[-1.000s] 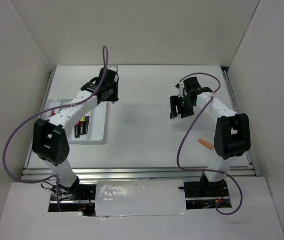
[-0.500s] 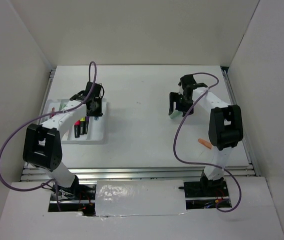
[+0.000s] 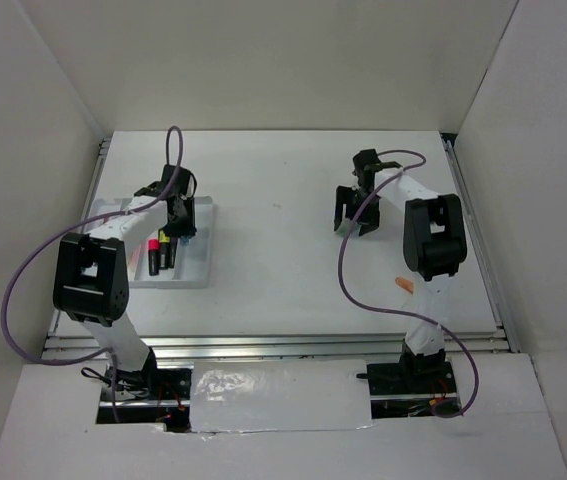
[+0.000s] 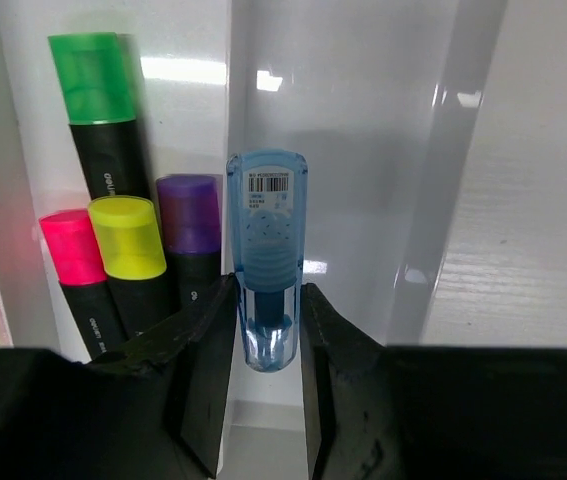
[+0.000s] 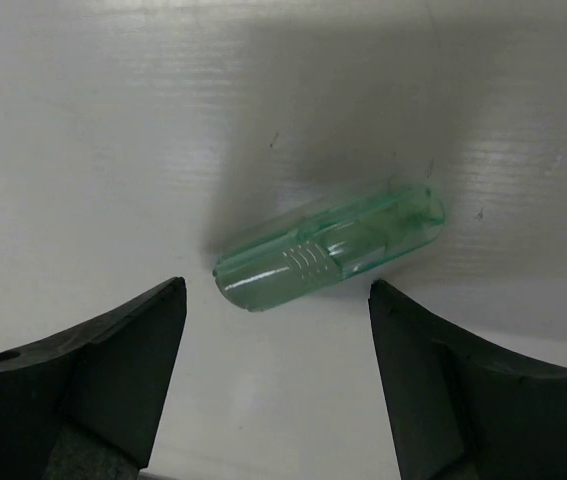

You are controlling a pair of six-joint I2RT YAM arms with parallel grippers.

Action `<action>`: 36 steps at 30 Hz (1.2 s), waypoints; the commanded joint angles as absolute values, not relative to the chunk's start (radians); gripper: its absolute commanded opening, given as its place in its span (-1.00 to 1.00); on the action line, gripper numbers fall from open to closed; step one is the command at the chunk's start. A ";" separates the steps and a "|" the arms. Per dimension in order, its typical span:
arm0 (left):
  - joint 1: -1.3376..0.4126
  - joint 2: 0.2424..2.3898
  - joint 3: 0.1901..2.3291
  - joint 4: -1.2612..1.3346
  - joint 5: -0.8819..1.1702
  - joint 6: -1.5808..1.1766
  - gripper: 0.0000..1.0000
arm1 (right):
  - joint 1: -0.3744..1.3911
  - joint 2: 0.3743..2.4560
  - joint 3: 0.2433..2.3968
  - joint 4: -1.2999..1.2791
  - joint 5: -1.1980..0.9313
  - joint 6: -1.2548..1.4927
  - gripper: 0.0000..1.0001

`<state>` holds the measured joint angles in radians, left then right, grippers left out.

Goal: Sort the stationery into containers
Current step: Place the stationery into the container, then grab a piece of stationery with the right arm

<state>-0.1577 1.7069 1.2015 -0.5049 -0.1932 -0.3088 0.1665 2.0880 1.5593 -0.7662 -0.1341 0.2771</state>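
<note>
My left gripper (image 4: 267, 330) (image 3: 180, 222) is shut on a blue highlighter (image 4: 266, 255), held over a compartment of the white tray (image 4: 363, 150) (image 3: 195, 272). Green (image 4: 98, 115), pink (image 4: 73, 255), yellow (image 4: 128, 245) and purple (image 4: 191, 222) highlighters lie in the compartment to its left. My right gripper (image 5: 278, 330) (image 3: 351, 215) is open just above the table, its jaws either side of a mint highlighter (image 5: 328, 250) lying flat just beyond the fingertips. An orange pen (image 3: 403, 285) lies on the table near the right arm.
White walls enclose the table on the left, back and right. The right arm's purple cable (image 3: 348, 285) loops over the table beside the orange pen. The left arm's cable (image 3: 23, 290) hangs over the tray's left side.
My left arm swung from the table's back to the tray and lowered. My right gripper moved left and down over the mint highlighter.
</note>
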 commanded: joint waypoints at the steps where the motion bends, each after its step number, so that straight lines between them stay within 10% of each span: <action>1: -0.155 1.735 1.247 -0.508 -0.138 -0.267 -0.17 | 0.160 2.111 1.621 -0.805 -0.115 0.293 0.59; 12: -0.173 1.684 1.267 -0.505 -0.061 -0.247 0.08 | 0.175 2.190 1.743 -0.893 -0.087 0.253 -0.07; 17: -0.184 1.582 1.238 -0.434 0.084 -0.203 0.61 | 0.172 2.155 1.700 -0.888 -0.239 0.192 -1.00; 25: -0.219 1.491 1.177 -0.319 0.310 -0.307 0.62 | 0.323 1.865 1.506 -0.724 -0.304 0.103 -0.98; 36: -0.236 1.499 1.197 -0.356 0.261 -0.299 0.64 | 0.368 2.035 1.637 -0.827 -0.065 0.017 0.05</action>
<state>-0.2344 1.5124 1.1950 -0.3676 0.2485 -0.2962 0.3882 1.9820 1.5833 -0.7868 -0.1459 0.0715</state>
